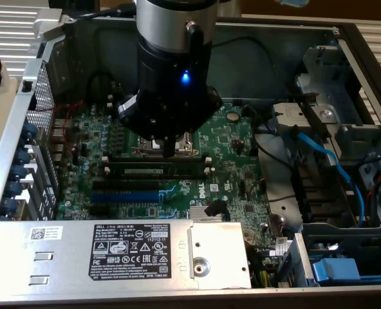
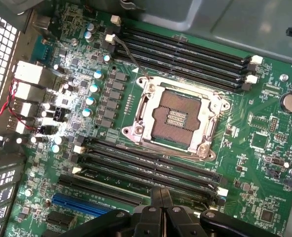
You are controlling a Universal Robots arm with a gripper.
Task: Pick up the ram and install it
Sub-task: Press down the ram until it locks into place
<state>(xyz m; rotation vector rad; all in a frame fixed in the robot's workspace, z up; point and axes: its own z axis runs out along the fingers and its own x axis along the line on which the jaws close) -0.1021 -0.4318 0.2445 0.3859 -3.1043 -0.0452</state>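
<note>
Exterior view | ram (image 1: pixel 155 171) seated in black slot, long axis left-right | gripper (image 1: pixel 170 153) closed, empty, above it

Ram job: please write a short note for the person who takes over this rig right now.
Gripper: shut, holding nothing, just above the black slots beside the processor socket.
Ram: lying along one of those slots, label facing out, right under the gripper tips.
Done: the ram appears picked up and set in its slot.
Left: I cannot tell whether it is fully pressed in or the end clips are closed.
</note>
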